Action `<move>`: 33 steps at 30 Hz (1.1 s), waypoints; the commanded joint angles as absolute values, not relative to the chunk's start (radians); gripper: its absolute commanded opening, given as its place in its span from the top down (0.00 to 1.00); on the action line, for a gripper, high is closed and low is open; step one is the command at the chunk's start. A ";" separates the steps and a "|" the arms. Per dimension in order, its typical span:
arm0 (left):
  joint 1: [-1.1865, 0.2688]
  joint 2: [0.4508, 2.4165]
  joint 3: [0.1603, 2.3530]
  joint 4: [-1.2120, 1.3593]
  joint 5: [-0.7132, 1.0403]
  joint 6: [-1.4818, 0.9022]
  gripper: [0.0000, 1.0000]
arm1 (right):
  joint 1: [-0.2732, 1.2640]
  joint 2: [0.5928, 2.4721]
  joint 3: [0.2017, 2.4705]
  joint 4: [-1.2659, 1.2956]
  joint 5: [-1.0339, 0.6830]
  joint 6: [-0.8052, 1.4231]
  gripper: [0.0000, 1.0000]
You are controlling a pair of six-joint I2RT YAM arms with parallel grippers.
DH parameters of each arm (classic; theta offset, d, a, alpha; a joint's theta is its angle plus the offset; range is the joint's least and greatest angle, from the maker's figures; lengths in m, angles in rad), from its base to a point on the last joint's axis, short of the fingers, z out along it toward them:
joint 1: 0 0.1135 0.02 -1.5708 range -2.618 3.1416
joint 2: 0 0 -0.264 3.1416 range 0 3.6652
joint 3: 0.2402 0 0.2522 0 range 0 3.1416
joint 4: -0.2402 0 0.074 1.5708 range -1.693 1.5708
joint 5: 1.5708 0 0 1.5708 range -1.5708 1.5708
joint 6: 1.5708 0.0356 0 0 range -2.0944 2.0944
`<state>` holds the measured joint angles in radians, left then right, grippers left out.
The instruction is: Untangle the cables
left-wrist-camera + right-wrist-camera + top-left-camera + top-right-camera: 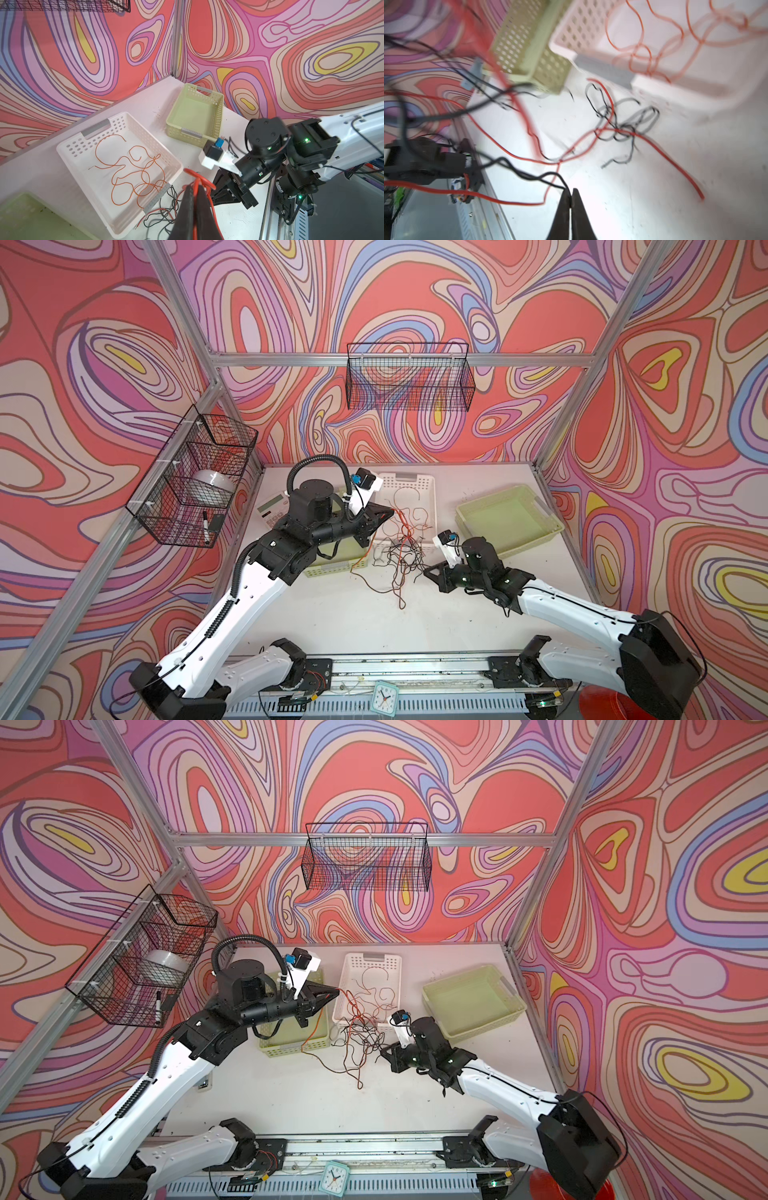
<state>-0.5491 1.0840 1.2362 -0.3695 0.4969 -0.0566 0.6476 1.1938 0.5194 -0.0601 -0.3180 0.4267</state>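
A tangle of thin black, red and red-brown cables [399, 551] [360, 1032] lies on the white table in front of the white basket [409, 477] [372, 957]. My left gripper [390, 512] [337, 992] [194, 186] hovers over the basket's near left corner, shut on a red cable [203, 179] that loops past its tips and trails down into the tangle. My right gripper [426, 571] [381, 1048] [571, 190] is low at the tangle's right side, shut on a black cable [529, 176]. Several orange cables [133, 172] lie loose inside the white basket.
A pale green basket [548, 526] [220, 99] stands at the right rear. Another green basket [332, 570] sits under the left arm, beside a calculator [272, 508]. Wire baskets hang on the left [195, 472] and back [409, 377] walls. A small clock [384, 697] sits by the front rail.
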 commanded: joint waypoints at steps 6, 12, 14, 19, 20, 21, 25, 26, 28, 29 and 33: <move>-0.540 1.040 1.292 -0.336 0.488 -0.041 1.00 | 0.601 1.210 0.494 -0.349 0.039 0.620 1.00; -0.540 1.044 1.259 -0.321 0.538 -0.063 1.00 | 0.587 1.054 0.542 -0.333 0.027 0.460 0.67; -0.540 1.054 1.248 -0.309 0.566 -0.078 1.00 | 0.588 0.946 0.549 -0.249 -0.067 0.372 0.49; -0.542 1.069 1.227 -0.278 0.603 -0.107 1.00 | 0.588 0.841 0.595 -0.135 -0.243 0.258 0.30; -0.542 1.069 1.222 -0.273 0.604 -0.110 1.00 | 0.590 0.858 0.617 -0.140 -0.265 0.249 0.27; -0.542 1.069 1.217 -0.271 0.603 -0.113 1.00 | 0.597 0.878 0.640 -0.150 -0.271 0.246 0.25; -0.542 1.070 1.210 -0.272 0.601 -0.115 1.00 | 0.688 0.946 0.699 -0.116 -0.240 0.205 0.24; -0.542 1.071 1.209 -0.272 0.601 -0.115 1.00 | 0.719 0.964 0.711 -0.106 -0.216 0.192 0.24; -0.544 1.069 1.206 -0.272 0.604 -0.123 1.00 | 0.759 0.999 0.738 -0.105 -0.188 0.168 0.25; -0.544 1.070 1.203 -0.238 0.607 -0.129 1.00 | 0.772 1.018 0.747 -0.103 -0.181 0.163 0.25; -0.559 1.071 1.200 -0.234 0.606 -0.135 1.00 | 0.777 1.052 0.740 -0.064 -0.175 0.168 0.27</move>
<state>-0.5503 1.0698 1.2098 -0.2836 0.5869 -0.1192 0.7731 1.0393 0.7284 -0.1013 -0.2012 0.1932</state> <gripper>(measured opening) 0.059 0.734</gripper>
